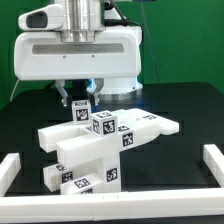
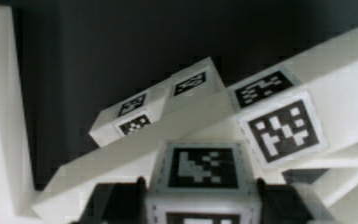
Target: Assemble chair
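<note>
The chair parts (image 1: 108,138) stand joined together mid-table: several chunky white slabs and blocks with black-and-white tags, set at angles. My gripper (image 1: 80,102) hangs over the chair's back left end. In the wrist view my gripper (image 2: 206,203) is shut on a small white tagged block (image 2: 206,168), with one dark finger (image 2: 115,200) on each side and pressed against it. Beyond that block, long white slabs (image 2: 176,125) run diagonally, and one other tagged block sits on them. The held block also shows in the exterior view (image 1: 80,112), where it touches the chair's top.
A white border rail (image 1: 110,208) runs along the front, with side rails running back at the exterior view's left (image 1: 10,168) and right (image 1: 214,163). The table is black. A green wall and the robot's white base (image 1: 78,55) stand behind the chair.
</note>
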